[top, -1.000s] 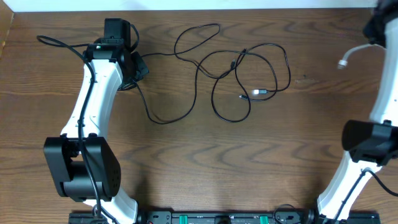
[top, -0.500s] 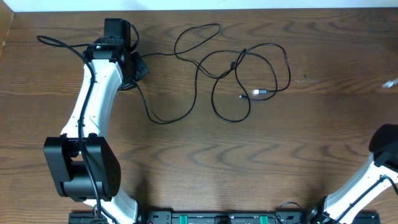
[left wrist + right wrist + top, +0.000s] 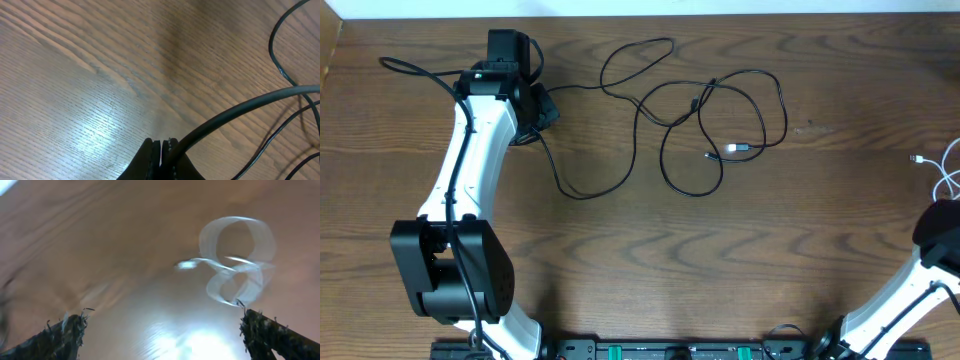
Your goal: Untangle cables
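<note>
The right claw (image 3: 163, 316) stands wide open, holding nothing; the white cable (image 3: 235, 262) lies in loose, blurred loops on the table (image 3: 100, 240) well below its tips; from overhead it sits at the table's right edge, well apart from the black cables (image 3: 705, 110) tangled mid-table; the left claw (image 3: 161, 150) is pinched tight on one black strand (image 3: 240, 112), which runs off rightward from the fingertips.
</note>
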